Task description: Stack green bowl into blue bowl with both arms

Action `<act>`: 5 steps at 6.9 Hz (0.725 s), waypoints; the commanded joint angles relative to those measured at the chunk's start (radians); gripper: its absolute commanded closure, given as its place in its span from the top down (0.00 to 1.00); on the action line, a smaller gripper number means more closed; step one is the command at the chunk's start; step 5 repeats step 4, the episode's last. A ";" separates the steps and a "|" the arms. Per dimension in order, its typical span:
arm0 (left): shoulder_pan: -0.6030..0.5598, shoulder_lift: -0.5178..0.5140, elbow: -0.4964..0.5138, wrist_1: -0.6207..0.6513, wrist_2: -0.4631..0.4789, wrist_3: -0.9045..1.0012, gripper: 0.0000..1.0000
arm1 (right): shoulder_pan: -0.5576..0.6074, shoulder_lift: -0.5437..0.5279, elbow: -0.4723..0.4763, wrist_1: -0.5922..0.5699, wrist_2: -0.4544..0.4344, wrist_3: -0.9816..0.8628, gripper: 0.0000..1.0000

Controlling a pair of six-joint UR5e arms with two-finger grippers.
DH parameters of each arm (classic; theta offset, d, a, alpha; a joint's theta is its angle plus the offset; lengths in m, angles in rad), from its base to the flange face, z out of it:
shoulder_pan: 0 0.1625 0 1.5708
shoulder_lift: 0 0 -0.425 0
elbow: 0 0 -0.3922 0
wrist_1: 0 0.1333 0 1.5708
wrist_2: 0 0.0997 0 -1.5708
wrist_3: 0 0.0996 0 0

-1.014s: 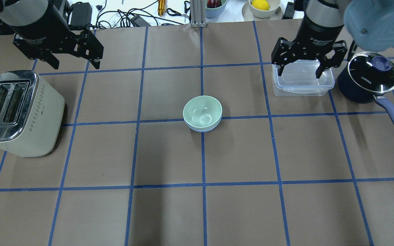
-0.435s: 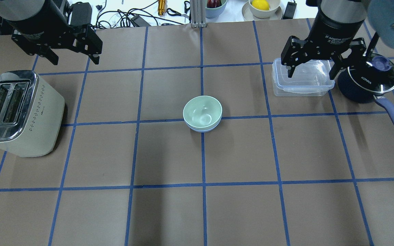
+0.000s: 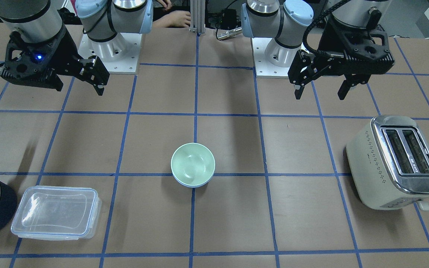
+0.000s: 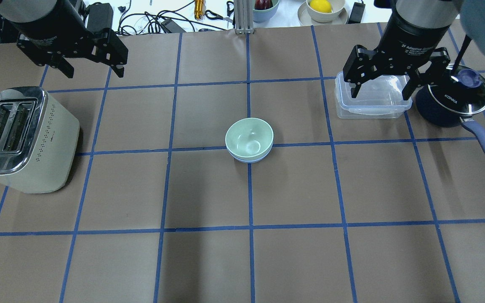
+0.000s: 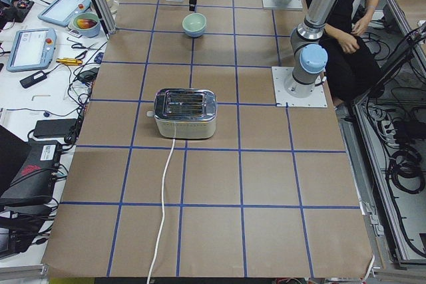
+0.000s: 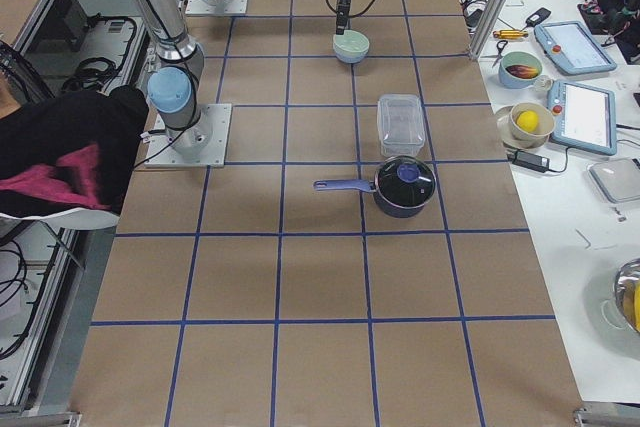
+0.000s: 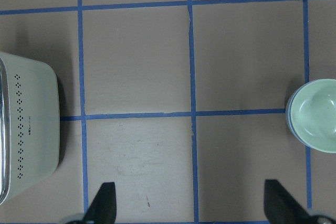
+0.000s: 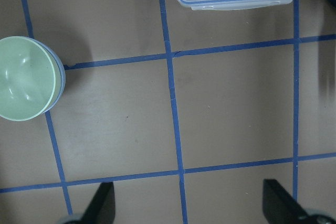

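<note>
green bowl [image 8: 25, 78] hides blue bowl [image 8: 62, 80] except rim sliver

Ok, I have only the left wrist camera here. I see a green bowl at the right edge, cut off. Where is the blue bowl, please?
Observer: The green bowl sits inside the blue bowl; only a thin blue rim shows under it.
Operator: Good. Does the right gripper hold anything?
Observer: No. The right gripper is open and empty, raised off the table.
Operator: And what stands on its side?
Observer: A clear container, with a dark saucepan beside it.
</note>
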 commanded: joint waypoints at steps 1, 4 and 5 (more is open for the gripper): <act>-0.001 -0.001 -0.003 0.000 0.000 -0.002 1.00 | 0.001 -0.002 0.002 0.001 -0.001 -0.002 1.00; -0.001 0.002 -0.010 -0.002 0.000 -0.002 1.00 | 0.001 -0.004 0.006 0.001 0.002 -0.002 1.00; -0.001 0.002 -0.010 -0.002 0.000 -0.002 1.00 | 0.001 -0.004 0.006 0.001 0.002 -0.002 1.00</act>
